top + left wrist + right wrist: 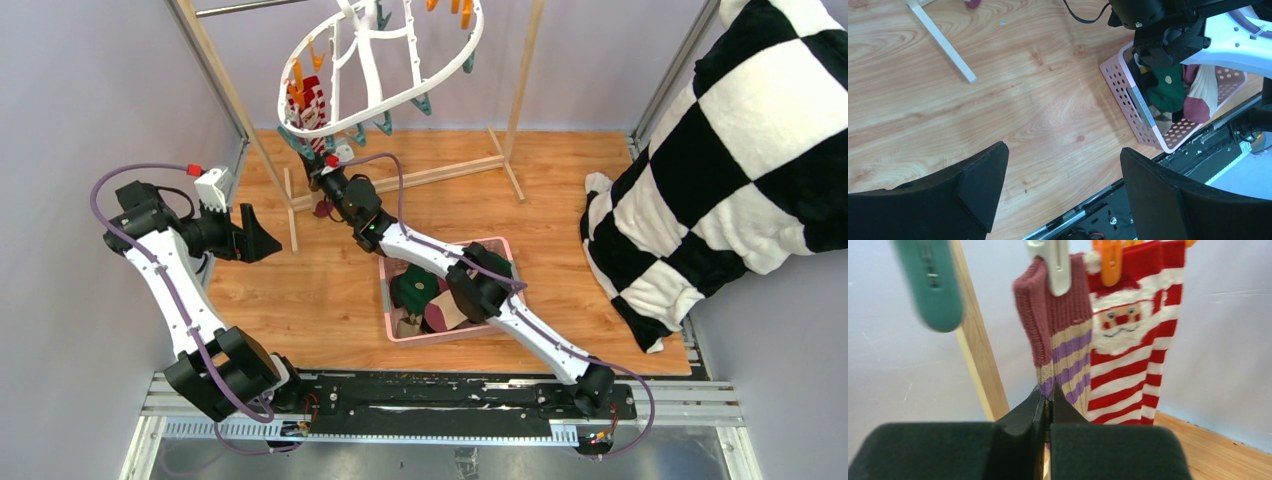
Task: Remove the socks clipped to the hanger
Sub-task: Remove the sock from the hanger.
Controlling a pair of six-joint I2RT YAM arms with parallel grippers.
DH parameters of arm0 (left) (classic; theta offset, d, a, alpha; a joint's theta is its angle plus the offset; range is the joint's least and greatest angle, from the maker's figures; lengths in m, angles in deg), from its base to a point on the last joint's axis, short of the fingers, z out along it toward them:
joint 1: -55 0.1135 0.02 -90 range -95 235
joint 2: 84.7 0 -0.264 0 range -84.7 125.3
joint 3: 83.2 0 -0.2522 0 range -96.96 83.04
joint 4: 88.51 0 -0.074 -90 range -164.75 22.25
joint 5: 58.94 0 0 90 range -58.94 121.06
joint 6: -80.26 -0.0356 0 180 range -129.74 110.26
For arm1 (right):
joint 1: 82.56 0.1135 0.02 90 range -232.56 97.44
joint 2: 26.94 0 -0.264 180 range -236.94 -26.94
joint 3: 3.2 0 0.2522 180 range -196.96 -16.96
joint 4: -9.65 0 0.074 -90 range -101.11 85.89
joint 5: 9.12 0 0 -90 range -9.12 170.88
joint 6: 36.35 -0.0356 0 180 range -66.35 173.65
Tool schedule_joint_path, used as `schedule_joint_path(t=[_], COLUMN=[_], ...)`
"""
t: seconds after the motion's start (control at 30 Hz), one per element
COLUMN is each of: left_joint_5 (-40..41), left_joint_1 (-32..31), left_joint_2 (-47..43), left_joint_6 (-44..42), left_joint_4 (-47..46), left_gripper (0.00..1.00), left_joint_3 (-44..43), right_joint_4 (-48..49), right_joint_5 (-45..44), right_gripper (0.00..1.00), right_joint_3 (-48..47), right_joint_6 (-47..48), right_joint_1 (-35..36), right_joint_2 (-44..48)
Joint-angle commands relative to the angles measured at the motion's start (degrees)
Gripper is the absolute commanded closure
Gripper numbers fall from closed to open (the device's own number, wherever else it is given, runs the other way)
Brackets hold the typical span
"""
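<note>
Right gripper (1049, 396) is clamped on the upper part of the maroon sock with purple and tan stripes (1060, 335), hung vertically, cuff up, from a white clip (1055, 265) on the tilted white oval plastic hanger (365, 60). A Santa face (1118, 322) on the adjacent red-and-white striped sock (1138, 375) is resolved only in the right wrist view. Left gripper (1064, 150) is seen spread wide, holding nothing.

Upper centre of my right wrist view: a maroon ribbed knit sock (1060, 335) banded tan and purple, beside a red-and-white striped Santa-face sock (1143, 350). Above them I see a white plastic clip (1054, 265) and an orange plastic clip (1110, 265). At right in my left wrist view, a pink perforated plastic basket (1120, 82) and a dark green sock with a yellow dot (1163, 95).
</note>
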Motion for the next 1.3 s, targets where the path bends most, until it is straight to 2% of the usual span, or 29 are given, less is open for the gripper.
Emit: schedule_joint_path(t=[0.0, 0.2, 0.33, 0.57, 0.87, 1.27], left_joint_5=[-0.4, -1.4, -2.1, -6.2, -13.5, -19.1], left_joint_1=[0.5, 0.3, -1.4, -10.4, -18.5, -21.7], left_joint_2=[-0.8, -3.6, -5.2, -10.2, -13.0, -9.9], left_joint_6=[-1.4, -1.6, -1.0, 2.4, 2.8, -1.3], left_joint_4=[2.0, 2.1, 2.3, 2.3, 2.2, 2.2], left_gripper=[0.11, 0.11, 0.11, 0.1, 0.09, 0.06], left_joint_3=[-1.7, -1.7, -1.2, -0.8, -0.9, -5.3], right_joint_4=[6.7, 16.2, 20.6, 21.7, 18.9, 28.6], right_joint_5=[4.9, 15.3, 18.3, 25.0, 32.9, 39.0], right_gripper=[1.0, 1.0, 1.0, 1.0, 1.0, 1.0], right_joint_3=[7.7, 35.3, 52.8, 72.0, 84.2, 83.4], right_joint_6=[0.7, -5.2, -10.9, -24.3, -36.6, -57.9], right_joint_1=[-0.1, 1.0, 1.2, 1.1, 0.6, -2.0], right_joint_2=[7.3, 26.8, 39.3, 55.3, 68.5, 66.5])
